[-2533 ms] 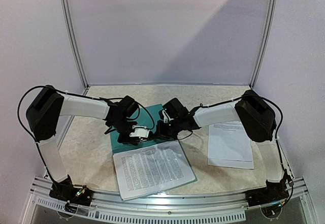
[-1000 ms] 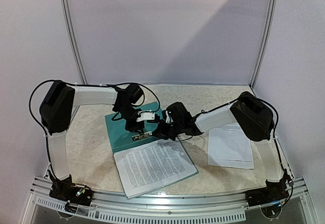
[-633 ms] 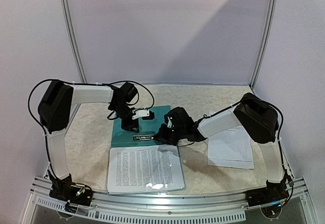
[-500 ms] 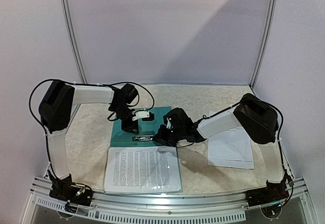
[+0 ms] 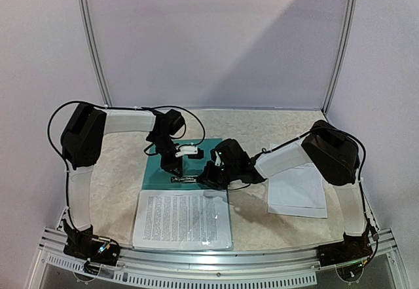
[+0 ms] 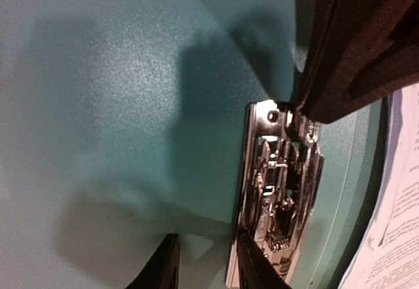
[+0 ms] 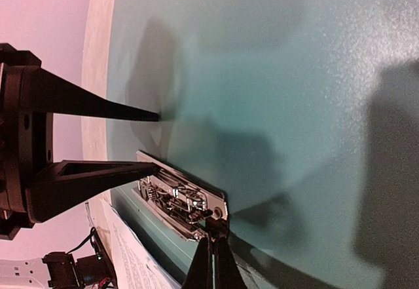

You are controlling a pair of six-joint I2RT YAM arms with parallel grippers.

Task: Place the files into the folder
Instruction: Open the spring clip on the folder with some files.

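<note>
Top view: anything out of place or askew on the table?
Loose white paper lies apart at the right, under the right arm, outside the teal folder. The printed stack sits nearer than the silver clip, not under it.

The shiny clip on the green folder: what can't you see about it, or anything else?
- Top view: the clip is too small for detail; the left gripper and right gripper cover part of the folder.
- Left wrist view: the right gripper hides a corner of the clip.
- Top view: the print on the papers is too small to read; the sheets cannot be counted.
- Right wrist view: the bottom edge cuts off the papers.
</note>
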